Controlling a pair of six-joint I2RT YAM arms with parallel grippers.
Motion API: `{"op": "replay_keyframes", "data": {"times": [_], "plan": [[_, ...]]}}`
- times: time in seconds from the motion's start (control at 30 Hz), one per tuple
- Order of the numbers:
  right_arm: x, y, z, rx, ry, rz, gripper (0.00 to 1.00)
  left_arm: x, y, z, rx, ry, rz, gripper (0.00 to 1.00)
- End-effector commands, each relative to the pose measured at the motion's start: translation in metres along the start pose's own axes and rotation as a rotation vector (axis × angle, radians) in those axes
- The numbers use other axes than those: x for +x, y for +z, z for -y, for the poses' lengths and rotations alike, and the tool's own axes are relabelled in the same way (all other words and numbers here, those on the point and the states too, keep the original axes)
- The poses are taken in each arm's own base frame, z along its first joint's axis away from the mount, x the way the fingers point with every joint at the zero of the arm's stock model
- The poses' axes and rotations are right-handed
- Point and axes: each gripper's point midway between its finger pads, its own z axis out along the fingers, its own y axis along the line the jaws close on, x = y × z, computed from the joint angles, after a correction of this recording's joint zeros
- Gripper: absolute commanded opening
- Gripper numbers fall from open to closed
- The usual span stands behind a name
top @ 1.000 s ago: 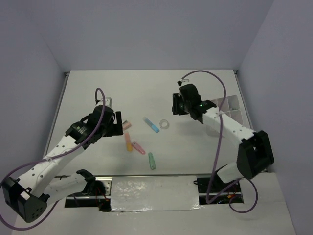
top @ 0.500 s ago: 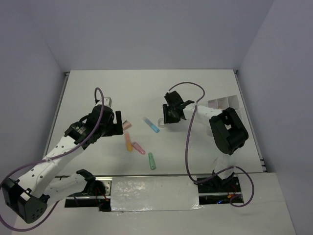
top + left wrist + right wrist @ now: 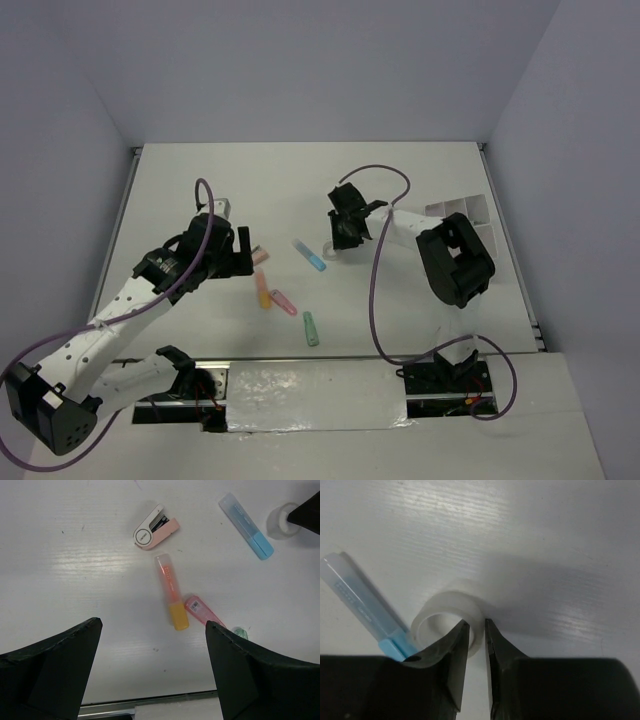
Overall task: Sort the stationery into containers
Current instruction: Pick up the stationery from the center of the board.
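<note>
Looks down on a white table [image 3: 200, 180] boxed in by pale walls. Finds the left arm [image 3: 130, 295] stretched over the table's left half, and the right arm [image 3: 455, 260] doubled over with its wrist reaching toward the middle. Shows the tray [image 3: 470, 210], white and divided into squares, at the right edge, partly hidden behind the right arm. Has the left gripper [image 3: 152, 622] spread wide above the table, holding nothing. Has the right gripper [image 3: 475, 625] down near the table's middle, pinching the wall of the tape ring [image 3: 452, 599], one finger inside and one outside. Puts the blue marker [image 3: 360, 605] flat on the table just beside the ring. Catches the orange marker [image 3: 171, 594] and pink marker [image 3: 202, 611] lying just beside each other under the left gripper, with the green marker [image 3: 311, 328] nearer the bases. Places a small pink-and-white stapler [image 3: 156, 527] just beyond the orange marker's far end.
</note>
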Motion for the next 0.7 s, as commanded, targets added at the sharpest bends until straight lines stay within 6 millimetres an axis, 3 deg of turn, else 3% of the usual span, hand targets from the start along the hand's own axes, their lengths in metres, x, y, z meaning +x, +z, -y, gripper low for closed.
{"op": "replay_keyframes", "data": {"times": [0.0,0.07,0.13,0.27,0.3,0.37,0.4,0.5,0.57,0.67], "plan": [[0.01,0.009,0.007,0.044,-0.01,-0.031,0.25,-0.008,-0.002,0.007,0.044,0.005,0.033,0.98],[0.011,0.006,0.003,0.021,-0.006,-0.018,0.23,-0.009,-0.003,0.015,0.083,-0.015,0.03,0.99],[0.008,0.0,0.0,0.006,0.001,0.005,0.1,-0.008,-0.002,0.028,0.144,-0.043,0.024,0.99],[-0.006,-0.028,-0.006,-0.021,0.001,0.088,0.05,-0.026,-0.01,0.086,0.434,-0.098,0.057,0.99],[-0.02,-0.051,-0.011,-0.046,0.004,0.152,0.05,-0.032,-0.012,0.095,0.474,-0.123,0.065,0.98],[-0.02,-0.072,-0.018,-0.074,0.0,0.204,0.05,-0.039,-0.014,0.113,0.557,-0.145,0.072,0.96],[-0.023,-0.097,-0.022,-0.105,0.003,0.259,0.05,-0.05,-0.023,0.131,0.652,-0.176,0.092,0.96],[-0.024,-0.144,-0.046,-0.22,-0.009,0.362,0.05,-0.06,-0.036,0.164,0.794,-0.217,0.106,0.93],[-0.02,-0.172,-0.06,-0.287,-0.021,0.414,0.05,-0.063,-0.034,0.176,0.816,-0.227,0.102,0.92],[-0.012,-0.194,-0.07,-0.338,-0.021,0.44,0.05,-0.065,-0.037,0.196,0.854,-0.219,0.096,0.87]]}}
